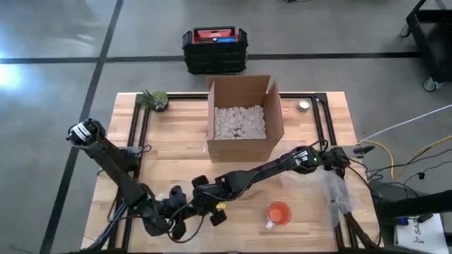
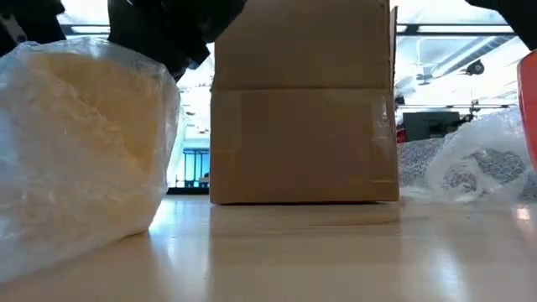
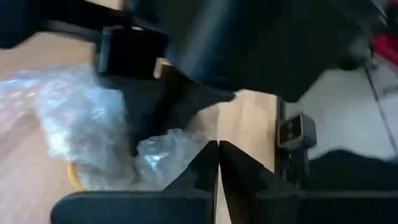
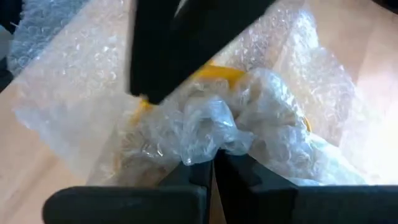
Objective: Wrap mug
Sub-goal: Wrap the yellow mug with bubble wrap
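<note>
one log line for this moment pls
step: wrapping yellow mug in clear bubble wrap | right gripper: shut on wrap | left gripper: shut, at wrap | orange mug: unwrapped

even, bright light falls from overhead on the table (image 1: 176, 169), with pale glare patches on the grey floor (image 1: 56, 42). at table height the bright windows (image 2: 453, 50) backlight the box (image 2: 302, 109), and the near bubble wrap (image 2: 75, 143) is soft. both wrist pictures are blurred up close.

Two mugs, yellow (image 4: 224, 74) and orange (image 1: 278, 213); one cardboard box (image 1: 244, 116); two bubble-wrap sheets (image 4: 205, 118) (image 1: 335, 194).
</note>
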Available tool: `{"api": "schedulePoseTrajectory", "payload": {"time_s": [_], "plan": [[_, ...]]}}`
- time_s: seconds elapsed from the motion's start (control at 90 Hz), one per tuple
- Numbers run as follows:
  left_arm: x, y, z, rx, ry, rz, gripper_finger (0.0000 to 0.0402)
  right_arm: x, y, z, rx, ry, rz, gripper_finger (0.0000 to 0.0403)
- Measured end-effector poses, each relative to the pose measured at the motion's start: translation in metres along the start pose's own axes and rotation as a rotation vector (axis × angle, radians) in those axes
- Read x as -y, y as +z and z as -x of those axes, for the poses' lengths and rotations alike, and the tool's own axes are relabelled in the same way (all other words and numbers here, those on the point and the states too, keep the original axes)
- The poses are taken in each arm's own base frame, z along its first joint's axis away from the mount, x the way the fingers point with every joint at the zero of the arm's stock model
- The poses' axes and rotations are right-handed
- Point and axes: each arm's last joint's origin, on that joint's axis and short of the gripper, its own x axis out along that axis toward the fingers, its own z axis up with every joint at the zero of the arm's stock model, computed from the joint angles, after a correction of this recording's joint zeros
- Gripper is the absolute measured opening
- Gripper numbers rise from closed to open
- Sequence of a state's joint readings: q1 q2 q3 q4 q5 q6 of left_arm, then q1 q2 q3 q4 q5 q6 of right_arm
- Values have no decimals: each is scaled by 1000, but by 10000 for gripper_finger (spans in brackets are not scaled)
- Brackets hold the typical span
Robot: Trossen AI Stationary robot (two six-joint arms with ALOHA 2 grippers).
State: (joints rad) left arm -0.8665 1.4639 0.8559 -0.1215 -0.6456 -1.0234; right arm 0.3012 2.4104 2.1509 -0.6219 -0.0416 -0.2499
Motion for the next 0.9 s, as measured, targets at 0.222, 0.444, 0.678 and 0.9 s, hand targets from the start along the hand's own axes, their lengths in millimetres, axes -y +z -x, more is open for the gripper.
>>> {"api": "schedulePoseTrajectory", "payload": {"time_s": [0.222, 0.444, 0.678, 0.9], "plan": [[-13, -13, -19, 9, 109, -57, 0, 0, -1, 0, -2, 8, 13, 2], [-16, -17, -25, 9, 133, -54, 0, -1, 4, 12, -1, 6, 16, 2], [-17, -18, -26, 4, 139, -48, 0, 0, 20, 63, 12, 8, 5, 2], [-16, -17, -26, 6, 132, -42, 0, 8, 19, 71, -8, -87, 6, 2]]}}
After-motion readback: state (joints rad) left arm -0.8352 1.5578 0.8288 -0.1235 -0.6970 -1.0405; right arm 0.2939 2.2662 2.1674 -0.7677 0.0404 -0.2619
